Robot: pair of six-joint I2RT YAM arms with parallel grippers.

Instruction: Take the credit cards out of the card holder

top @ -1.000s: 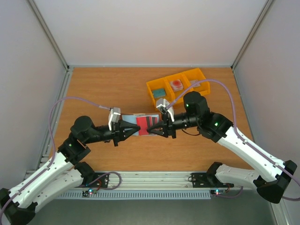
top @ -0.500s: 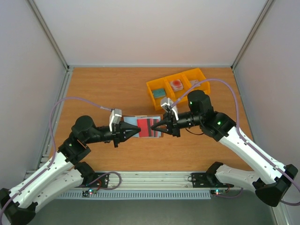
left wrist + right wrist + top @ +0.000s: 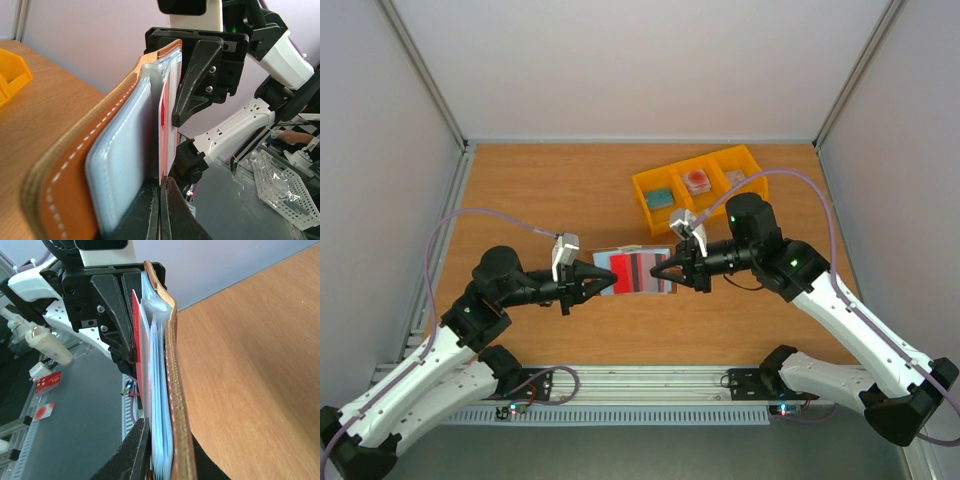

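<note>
The brown leather card holder (image 3: 604, 262) hangs open above the table between both arms, its grey-blue lining up. A red credit card (image 3: 628, 273) with a dark stripe lies across it. My left gripper (image 3: 603, 280) is shut on the thin edge of that card (image 3: 164, 135), with the holder's leather (image 3: 75, 165) just to its left. My right gripper (image 3: 665, 270) comes from the other side and is shut on the card holder (image 3: 177, 390), one finger on the lining and one behind the leather. The red card (image 3: 137, 340) stands just outside the right gripper (image 3: 165, 440).
A yellow three-part bin (image 3: 645, 185) stands on the wooden table behind the right gripper, holding a teal item (image 3: 659, 198) and a red-and-white item (image 3: 697, 181). White walls close off the left, right and back sides.
My right gripper has closed on the card holder and drawn back a little to the right. More of the red striped card shows. The left arm has barely moved.
</note>
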